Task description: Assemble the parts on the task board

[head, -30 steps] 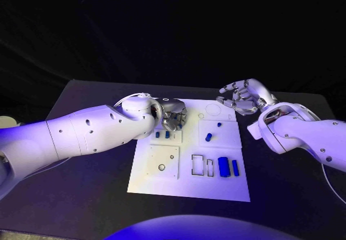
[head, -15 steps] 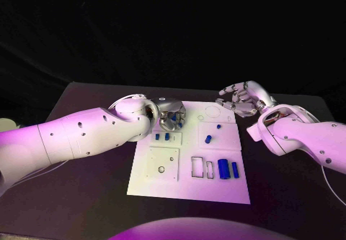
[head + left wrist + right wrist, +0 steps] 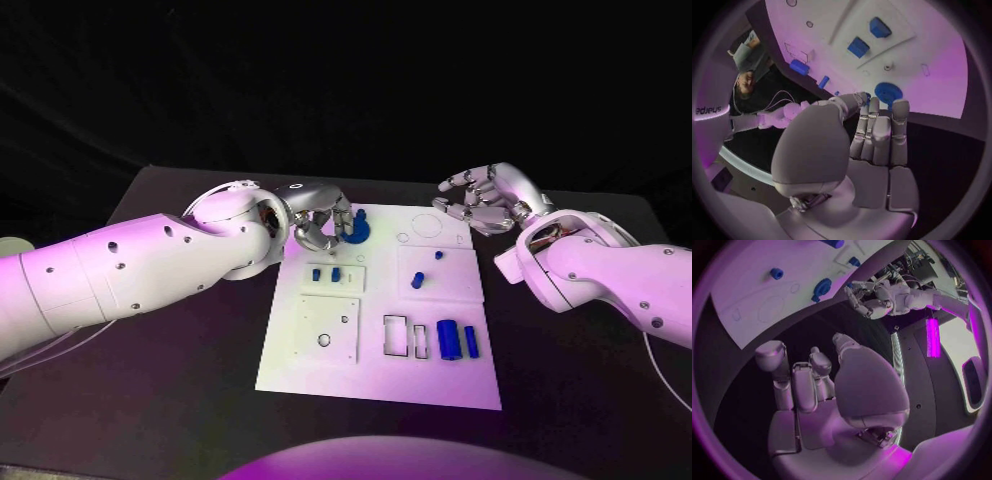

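Task board (image 3: 378, 375) lies centre frame on black table (image 3: 173, 400), white plate with small blue parts in its recesses. Blue disc (image 3: 355, 231) sits at board's upper left edge. Left hand (image 3: 320, 224) hovers just beside disc, fingers curled, holding a small blue part. Right hand (image 3: 488, 198), upper right of board, off its edge, fingers loosely apart, empty.

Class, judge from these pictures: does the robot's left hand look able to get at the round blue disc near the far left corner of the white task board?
Probably yes. The left hand hangs right beside the round blue disc on the white task board, fingers pointing at it, nothing in the way.
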`<state>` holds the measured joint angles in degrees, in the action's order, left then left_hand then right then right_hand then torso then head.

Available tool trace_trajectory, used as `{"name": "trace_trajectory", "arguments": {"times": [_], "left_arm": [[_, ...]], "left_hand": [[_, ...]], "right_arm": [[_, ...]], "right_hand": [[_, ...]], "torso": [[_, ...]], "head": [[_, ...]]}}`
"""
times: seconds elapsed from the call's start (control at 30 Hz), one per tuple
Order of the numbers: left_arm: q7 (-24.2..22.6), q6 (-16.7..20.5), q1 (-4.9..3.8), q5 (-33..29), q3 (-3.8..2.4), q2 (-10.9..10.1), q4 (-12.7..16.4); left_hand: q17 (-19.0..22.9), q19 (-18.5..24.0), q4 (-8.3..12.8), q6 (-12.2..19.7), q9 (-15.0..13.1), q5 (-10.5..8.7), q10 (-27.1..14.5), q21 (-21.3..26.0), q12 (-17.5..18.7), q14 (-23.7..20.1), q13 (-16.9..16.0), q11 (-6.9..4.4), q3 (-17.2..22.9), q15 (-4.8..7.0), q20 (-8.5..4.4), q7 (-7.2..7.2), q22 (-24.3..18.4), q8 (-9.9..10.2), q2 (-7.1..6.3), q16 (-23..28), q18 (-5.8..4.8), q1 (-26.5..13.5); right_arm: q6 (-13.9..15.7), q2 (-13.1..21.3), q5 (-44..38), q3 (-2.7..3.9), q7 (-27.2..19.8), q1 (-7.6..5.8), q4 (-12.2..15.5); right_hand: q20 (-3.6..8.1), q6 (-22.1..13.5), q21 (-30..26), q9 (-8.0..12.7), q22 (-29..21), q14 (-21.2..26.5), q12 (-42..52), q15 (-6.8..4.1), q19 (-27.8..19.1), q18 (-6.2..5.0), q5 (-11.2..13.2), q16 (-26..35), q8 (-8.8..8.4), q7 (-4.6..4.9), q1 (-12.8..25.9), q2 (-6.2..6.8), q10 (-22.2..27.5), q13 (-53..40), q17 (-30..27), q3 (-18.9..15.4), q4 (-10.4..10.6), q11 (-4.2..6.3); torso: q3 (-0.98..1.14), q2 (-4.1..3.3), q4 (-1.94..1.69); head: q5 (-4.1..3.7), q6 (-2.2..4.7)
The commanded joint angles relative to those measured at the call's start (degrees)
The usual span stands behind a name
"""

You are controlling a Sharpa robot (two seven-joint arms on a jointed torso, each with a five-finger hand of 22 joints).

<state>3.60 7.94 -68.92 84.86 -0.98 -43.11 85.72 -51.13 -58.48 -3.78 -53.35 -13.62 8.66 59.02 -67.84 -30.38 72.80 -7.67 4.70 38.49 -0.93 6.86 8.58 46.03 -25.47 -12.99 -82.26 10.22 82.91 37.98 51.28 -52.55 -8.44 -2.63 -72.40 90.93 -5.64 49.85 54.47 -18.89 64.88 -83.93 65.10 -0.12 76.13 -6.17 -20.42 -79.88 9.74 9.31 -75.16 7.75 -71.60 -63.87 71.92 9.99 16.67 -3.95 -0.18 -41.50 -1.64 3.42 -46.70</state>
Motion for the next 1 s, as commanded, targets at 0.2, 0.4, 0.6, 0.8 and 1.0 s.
{"name": "trace_trajectory", "arguments": {"times": [0.2, 0.4, 0.6, 0.8, 1.0], "left_arm": [[0.12, -3.15, 0.07, -3.33, -0.06, -1.5, -0.25], [0.35, -5.85, 0.15, -3.51, -0.02, -1.6, -0.95], [0.41, -7.03, 0.33, -2.87, 0.04, -1.04, -2.2], [0.24, -7.81, 0.47, -2.3, 0.08, -0.51, -3.23], [-0.12, -8.1, 0.54, -2.1, 0.11, -0.31, -3.66]], "left_hand": [[0.5, -0.28, 0.23, -0.54, -0.11, 0.16, 0.68, -0.21, 0.46, 0.16, -0.01, -0.03, -0.05, 0.03, 0.08, -0.02, -0.24, 0.39, -0.11, -0.08, -0.79, -0.86], [0.81, 0.02, 0.23, -0.67, -0.16, 0.12, 0.81, 0.02, 0.62, 0.01, -0.01, -0.06, -0.06, 0.04, 0.09, -0.08, -0.62, 0.45, -0.13, 0.02, -0.71, -0.97], [0.76, 0.11, 0.26, -0.72, -0.19, 0.07, 0.91, 0.09, 0.81, 0.01, 0.0, -0.09, -0.05, 0.05, 0.08, -0.11, -0.69, 0.57, -0.15, 0.05, -0.69, -1.04], [0.81, 0.06, 0.28, -0.73, -0.2, 0.07, 0.94, 0.07, 0.85, -0.02, -0.01, -0.1, -0.03, 0.06, 0.07, -0.12, -0.62, 0.6, -0.13, 0.07, -0.7, -1.02], [0.8, 0.13, 0.31, -0.75, -0.21, 0.06, 1.0, 0.12, 0.89, -0.02, -0.01, -0.11, -0.01, 0.07, 0.07, -0.13, -0.71, 0.63, -0.1, 0.08, -0.68, -1.01]], "right_arm": [[-0.2, 0.08, -0.54, 0.01, -0.12, 0.04, -0.03], [-0.2, 0.05, -0.53, 0.01, -0.1, 0.06, -0.05], [-0.22, 0.03, -0.52, 0.01, -0.11, 0.08, -0.03], [-0.23, 0.05, -0.73, 0.01, -0.09, 0.09, -0.01], [-0.22, 0.08, -0.8, 0.01, -0.04, 0.09, 0.03]], "right_hand": [[0.14, 0.05, -0.03, -0.07, 0.02, -1.72, -0.08, -0.27, 0.43, -0.89, -0.16, 0.18, 0.35, -0.22, 0.32, -0.01, 0.29, -0.05, 0.08, 0.27, -0.02, -0.11], [0.14, 0.05, -0.03, -0.07, 0.02, -1.72, -0.08, -0.27, 0.43, -0.89, -0.16, 0.18, 0.35, -0.22, 0.32, -0.01, 0.29, -0.05, 0.08, 0.27, -0.02, -0.11], [0.14, 0.05, -0.03, -0.07, 0.02, -1.72, -0.08, -0.27, 0.43, -0.89, -0.16, 0.18, 0.35, -0.22, 0.32, -0.01, 0.29, -0.05, 0.08, 0.27, -0.02, -0.11], [0.14, 0.05, -0.03, -0.07, 0.02, -1.72, -0.08, -0.27, 0.44, -0.89, -0.16, 0.18, 0.35, -0.22, 0.32, -0.01, 0.29, -0.05, 0.08, 0.28, -0.02, -0.11], [0.15, 0.04, -0.04, -0.07, 0.04, -1.75, -0.06, -0.28, 0.49, -0.88, -0.16, 0.16, 0.39, -0.22, 0.39, -0.01, 0.29, -0.02, 0.15, 0.34, -0.02, -0.11]], "torso": [[-0.02, -0.09, 0.06], [0.01, -0.12, 0.11], [0.02, -0.15, 0.12], [0.06, -0.19, 0.19], [0.04, -0.18, 0.13]], "head": [[0.26, -0.09], [0.39, -0.06], [0.39, -0.02], [0.52, -0.16], [0.43, -0.28]]}}
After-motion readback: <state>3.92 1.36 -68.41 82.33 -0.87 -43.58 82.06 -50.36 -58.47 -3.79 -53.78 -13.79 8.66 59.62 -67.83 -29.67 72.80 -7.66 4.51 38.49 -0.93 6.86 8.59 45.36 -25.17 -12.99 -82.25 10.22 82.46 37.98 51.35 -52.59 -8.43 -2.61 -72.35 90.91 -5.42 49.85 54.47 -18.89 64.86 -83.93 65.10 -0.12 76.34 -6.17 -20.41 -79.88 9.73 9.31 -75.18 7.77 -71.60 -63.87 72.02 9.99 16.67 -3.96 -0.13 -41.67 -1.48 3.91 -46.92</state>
